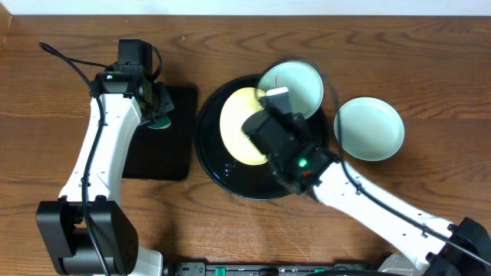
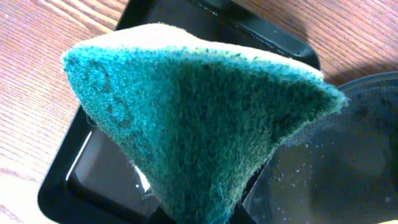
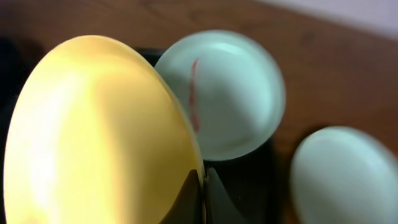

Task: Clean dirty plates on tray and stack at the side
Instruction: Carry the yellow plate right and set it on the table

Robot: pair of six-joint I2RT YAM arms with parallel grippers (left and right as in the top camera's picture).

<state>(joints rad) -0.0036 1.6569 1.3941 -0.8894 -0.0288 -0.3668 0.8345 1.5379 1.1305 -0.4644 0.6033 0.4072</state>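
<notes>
Tilting yellow plate [image 3: 93, 137]: right gripper [image 3: 204, 193] is pinching its rim, carrying it aside for stacking.
Sponge [image 2: 199, 124]: left gripper [image 1: 159, 107] is clamping it.

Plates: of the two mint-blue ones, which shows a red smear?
The mint-blue plate on the round black tray's far rim; the other mint-blue plate, off the tray on the table, looks unmarked.

White links, black joints on left arm [image 1: 103, 146] and right arm [image 1: 376, 203] (green wrist lights); black cable [image 1: 70, 60] upper left; right pincer [image 3: 204, 198] dark.
</notes>
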